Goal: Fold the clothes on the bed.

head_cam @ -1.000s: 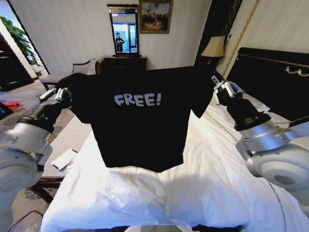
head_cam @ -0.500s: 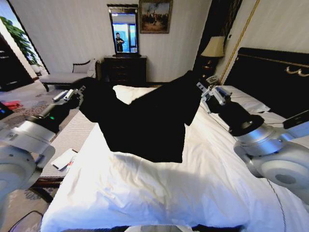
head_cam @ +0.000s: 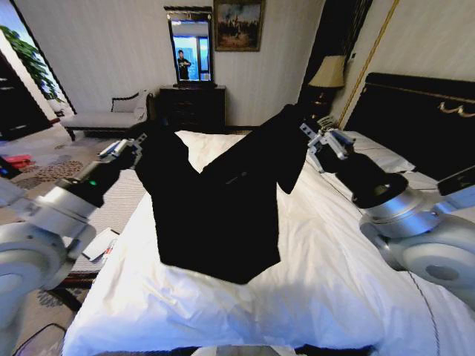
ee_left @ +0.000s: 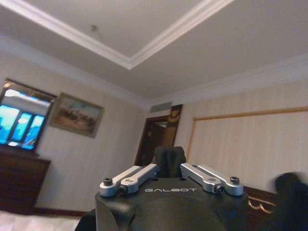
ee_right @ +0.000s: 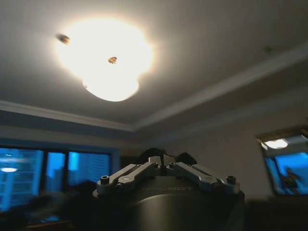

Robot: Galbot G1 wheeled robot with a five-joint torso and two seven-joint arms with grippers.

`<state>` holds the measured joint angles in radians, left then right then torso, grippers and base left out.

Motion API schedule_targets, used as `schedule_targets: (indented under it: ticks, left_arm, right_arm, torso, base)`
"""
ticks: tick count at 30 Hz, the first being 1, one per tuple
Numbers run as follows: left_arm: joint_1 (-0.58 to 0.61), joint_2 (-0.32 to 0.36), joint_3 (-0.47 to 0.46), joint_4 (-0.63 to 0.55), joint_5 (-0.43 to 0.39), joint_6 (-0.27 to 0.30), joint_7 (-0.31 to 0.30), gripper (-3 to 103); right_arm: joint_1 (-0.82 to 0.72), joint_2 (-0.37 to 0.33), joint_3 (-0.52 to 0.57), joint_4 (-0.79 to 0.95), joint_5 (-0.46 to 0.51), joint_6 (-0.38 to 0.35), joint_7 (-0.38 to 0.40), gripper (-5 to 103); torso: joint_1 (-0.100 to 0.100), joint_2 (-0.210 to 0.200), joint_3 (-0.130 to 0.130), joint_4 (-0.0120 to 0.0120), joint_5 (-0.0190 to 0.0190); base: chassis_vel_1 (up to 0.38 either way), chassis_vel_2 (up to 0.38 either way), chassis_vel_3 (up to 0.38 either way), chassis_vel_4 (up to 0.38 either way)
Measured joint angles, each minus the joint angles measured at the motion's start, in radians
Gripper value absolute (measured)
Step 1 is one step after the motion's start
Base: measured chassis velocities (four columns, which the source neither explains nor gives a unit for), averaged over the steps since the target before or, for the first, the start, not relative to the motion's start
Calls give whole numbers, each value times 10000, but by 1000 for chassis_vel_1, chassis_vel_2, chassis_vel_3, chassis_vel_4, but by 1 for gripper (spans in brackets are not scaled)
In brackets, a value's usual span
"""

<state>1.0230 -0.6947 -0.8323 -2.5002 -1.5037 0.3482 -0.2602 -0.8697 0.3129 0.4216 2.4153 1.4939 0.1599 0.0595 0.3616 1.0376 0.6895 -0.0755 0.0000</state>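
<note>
The bed (head_cam: 326, 282) lies white and broad below both arms. The T-shirt (head_cam: 219, 200) hung flat and wide between the grippers a second ago, its white lettering facing the robot; now it sags in a deep V between them, the lettering out of sight, its lower hem hanging above the sheet. The grippers have drawn closer together, so the shirt seems to be on its way to being laid out for folding.

The left gripper (head_cam: 133, 144) is clenched on one shoulder of the shirt, arm reaching forward and up. The right gripper (head_cam: 315, 137) pinches the other shoulder, slightly higher, arm likewise stretched out over the bed.
</note>
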Motion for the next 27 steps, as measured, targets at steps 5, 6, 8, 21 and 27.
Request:
schedule_targets:
  ticks: [5,6,8,21,27]
  left_arm:
    - [-1162,273,761,902,22,127,30,2]
    - [-1510,329,1018,1204,50,128,29,2]
    - [-2372,417,1726,1911,106,128,-1,2]
    - [-3827,330,2837,2530,95,100,-57,2]
    - [-2372,526,1645,1165,39,17,-60,2]
  right_arm:
    - [3127,225,-3135,-1244,-30,57,149,0]
    - [3536,295,-3480,-1452,-51,64,146,0]
    - [4287,489,-4096,-1936,-126,75,65,0]
    - [3849,511,-3150,-1901,-57,129,-108,0]
    - [2731,251,-1580,-697,227,138,201,0]
  torso:
    - [2,-1,2,4,1]
    - [3,-2,3,4,3]
    - [5,-2,4,0,-5]
    - [3,-2,2,-2,-2]
    - [1,0,-1,1,0]
  base:
    - [0,0,0,0]
    - [0,0,0,0]
    - [0,0,0,0]
    - [0,0,0,0]
    - [0,0,0,0]
